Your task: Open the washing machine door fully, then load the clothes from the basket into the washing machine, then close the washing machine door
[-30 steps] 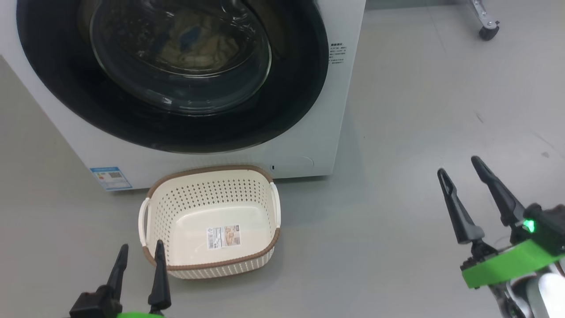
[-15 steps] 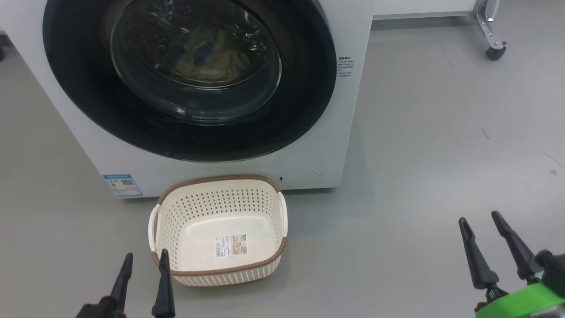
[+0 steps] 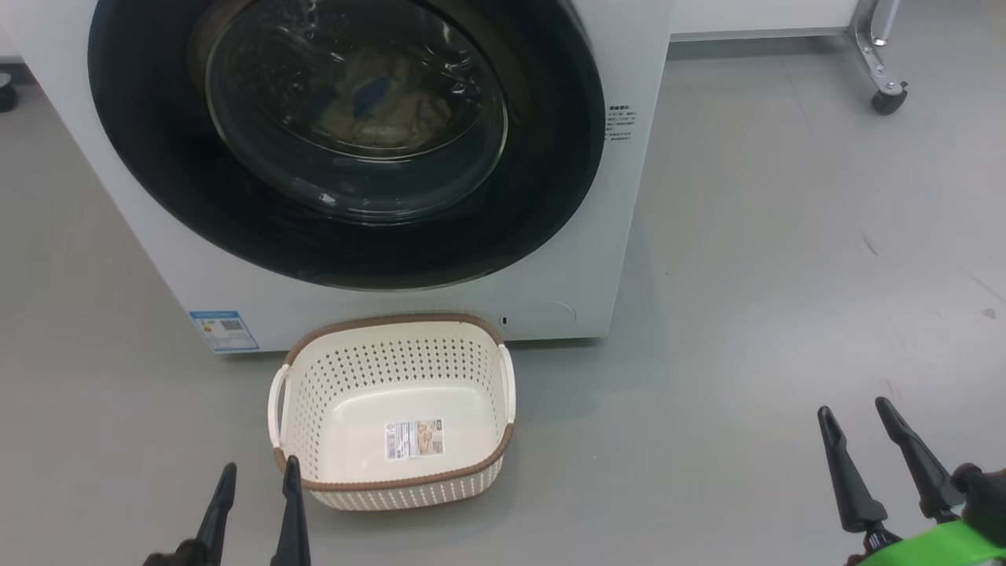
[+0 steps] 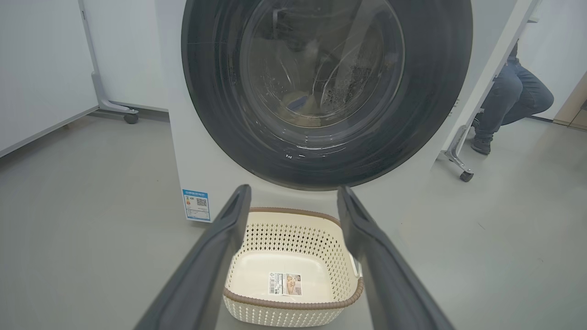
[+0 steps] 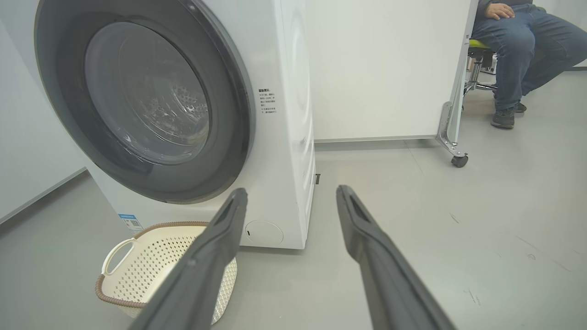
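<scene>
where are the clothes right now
In the head view, the clothes lie inside the washing machine, seen through the glass of the closed washing machine door, upper centre-left, behind the basket.

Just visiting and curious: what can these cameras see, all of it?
washing machine: one, white, on the floor ahead
washing machine door: one, black rim, clear glass, shut
clothes: small heap, cream with blue, behind the door glass
basket: one, cream, brown rim, on the floor before the machine
paper label: one, white, on the basket's bottom
sticker: one, blue, low on the machine's front
person: one, blue jeans, seated past a white wheeled panel
left hand: one, dark, open, near the basket
right hand: one, dark, open, far right above the floor
</scene>
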Tool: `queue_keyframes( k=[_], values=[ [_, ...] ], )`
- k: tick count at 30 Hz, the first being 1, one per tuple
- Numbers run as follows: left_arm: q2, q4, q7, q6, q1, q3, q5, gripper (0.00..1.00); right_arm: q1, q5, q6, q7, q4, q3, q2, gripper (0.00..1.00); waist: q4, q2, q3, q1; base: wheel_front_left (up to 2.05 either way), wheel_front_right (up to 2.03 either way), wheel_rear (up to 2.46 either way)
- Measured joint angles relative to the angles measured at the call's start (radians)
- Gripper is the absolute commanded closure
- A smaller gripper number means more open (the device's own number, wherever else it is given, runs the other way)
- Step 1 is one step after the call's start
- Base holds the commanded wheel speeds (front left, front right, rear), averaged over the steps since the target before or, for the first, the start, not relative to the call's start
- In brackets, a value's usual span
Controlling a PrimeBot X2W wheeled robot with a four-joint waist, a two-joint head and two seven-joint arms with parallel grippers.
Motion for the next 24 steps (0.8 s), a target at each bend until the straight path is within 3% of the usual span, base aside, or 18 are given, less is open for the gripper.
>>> queue_keyframes(
  k=[20,21,24],
  values=[
    [0.000,-0.003,0.000,-0.007,0.000,0.001,0.000,0.00,0.000,-0.007,0.000,0.000,-0.001,0.000,0.001,0.00,-0.007,0.0000,0.010,0.0000,0.00,0.00,0.00],
    [0.000,-0.002,0.000,-0.015,0.000,0.000,0.000,1.00,0.000,-0.007,0.000,0.000,0.000,0.000,0.001,1.00,-0.008,0.0000,0.011,0.0000,0.00,0.00,0.00],
    [-0.005,0.045,0.001,-0.013,0.005,-0.007,0.000,1.00,0.004,-0.007,0.000,0.000,0.047,0.010,0.014,1.00,-0.008,0.0000,0.011,0.0000,0.00,0.00,0.00]
  ],
)
